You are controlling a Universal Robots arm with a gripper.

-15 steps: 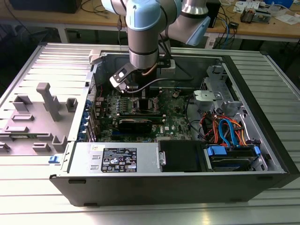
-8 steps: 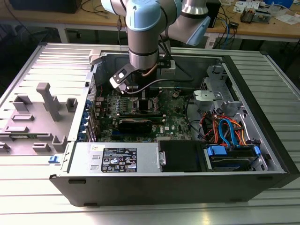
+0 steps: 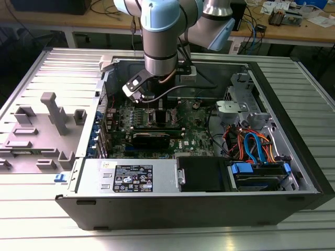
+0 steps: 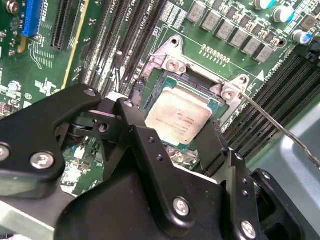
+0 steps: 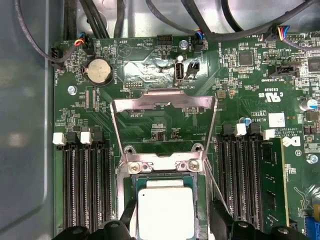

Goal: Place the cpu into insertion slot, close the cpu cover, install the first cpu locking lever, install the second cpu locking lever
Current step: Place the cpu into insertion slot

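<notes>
The pincer (image 5: 174, 220) stands wide, one finger on either side of the cpu (image 4: 182, 117), which lies flat in the insertion slot (image 5: 160, 164) and looks seated. The cpu cover (image 5: 165, 102) stands hinged open on the slot's far side, which leaves the slot uncovered.

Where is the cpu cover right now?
In the first wrist view the cpu cover stands swung open off the insertion slot, where the cpu already sits.
</notes>
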